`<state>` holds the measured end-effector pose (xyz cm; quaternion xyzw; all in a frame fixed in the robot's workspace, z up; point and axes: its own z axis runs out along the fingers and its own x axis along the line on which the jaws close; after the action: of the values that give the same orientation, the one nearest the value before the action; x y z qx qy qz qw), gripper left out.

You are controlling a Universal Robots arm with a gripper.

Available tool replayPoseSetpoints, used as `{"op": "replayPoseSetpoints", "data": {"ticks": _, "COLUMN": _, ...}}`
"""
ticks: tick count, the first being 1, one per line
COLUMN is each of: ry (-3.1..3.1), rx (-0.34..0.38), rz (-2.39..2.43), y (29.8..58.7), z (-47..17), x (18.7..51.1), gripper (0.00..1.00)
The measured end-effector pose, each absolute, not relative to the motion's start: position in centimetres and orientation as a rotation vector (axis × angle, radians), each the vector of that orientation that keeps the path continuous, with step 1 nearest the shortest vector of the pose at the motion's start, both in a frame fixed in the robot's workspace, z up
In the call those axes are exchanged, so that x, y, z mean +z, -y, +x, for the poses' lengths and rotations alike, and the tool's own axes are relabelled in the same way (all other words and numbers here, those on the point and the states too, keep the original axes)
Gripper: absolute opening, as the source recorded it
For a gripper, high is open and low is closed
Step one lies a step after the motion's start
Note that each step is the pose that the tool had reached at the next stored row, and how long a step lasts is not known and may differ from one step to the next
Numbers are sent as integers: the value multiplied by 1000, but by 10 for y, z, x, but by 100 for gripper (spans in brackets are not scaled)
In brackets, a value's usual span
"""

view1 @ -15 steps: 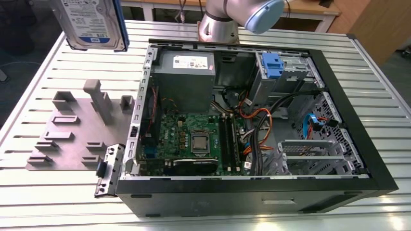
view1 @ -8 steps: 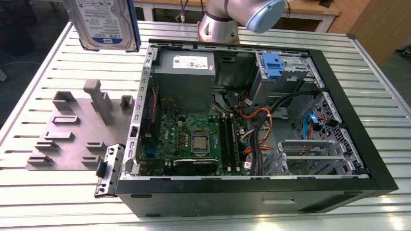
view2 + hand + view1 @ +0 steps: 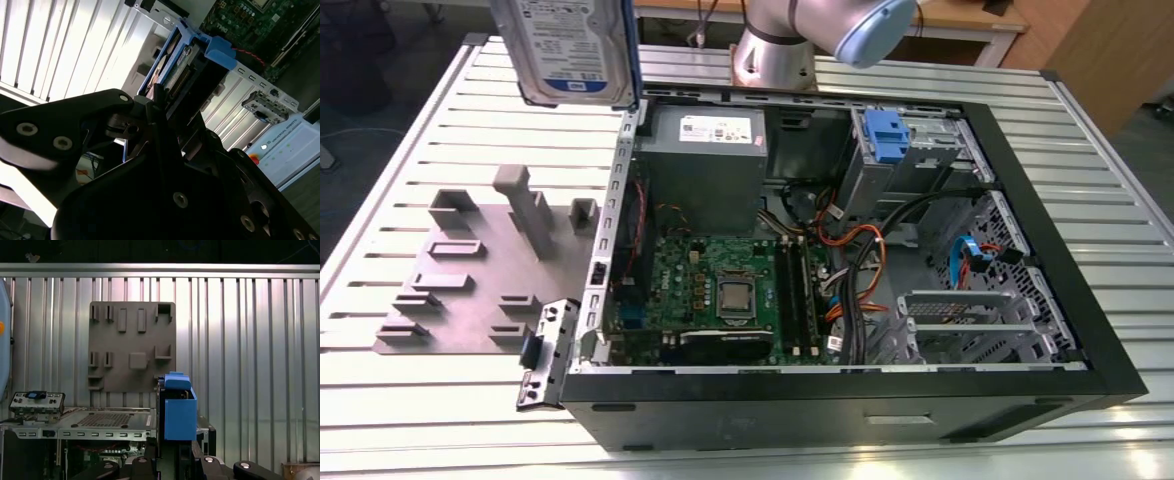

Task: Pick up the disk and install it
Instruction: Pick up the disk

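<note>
The disk [image 3: 574,50], a silver-grey drive with a white-and-blue label in a blue carrier frame, hangs upright in the air above the table's back, at the exterior view's left of the open computer case [image 3: 1047,215]. In both wrist views my gripper [image 3: 160,102] is shut on the disk [image 3: 175,62], its black fingers clamping the frame. In the first wrist view the disk [image 3: 179,415] shows edge-on, rising from between the gripper [image 3: 175,457] fingers.
Inside the case a drive bay with another blue carrier [image 3: 886,135] sits at the back, beside the grey power supply [image 3: 704,150] and above the motherboard [image 3: 720,290]. A grey fixture plate [image 3: 480,270] lies on the slatted table. The arm's base [image 3: 777,55] stands behind the case.
</note>
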<state>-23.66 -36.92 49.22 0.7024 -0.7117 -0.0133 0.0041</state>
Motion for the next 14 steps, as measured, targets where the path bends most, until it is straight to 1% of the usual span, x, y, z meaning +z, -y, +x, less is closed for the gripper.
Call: {"op": "replayPoseSetpoints", "data": {"ticks": 14, "ry": 2230, "rx": -42, "rz": 2200, "y": 369, "z": -189, "x": 492, "gripper": 35}}
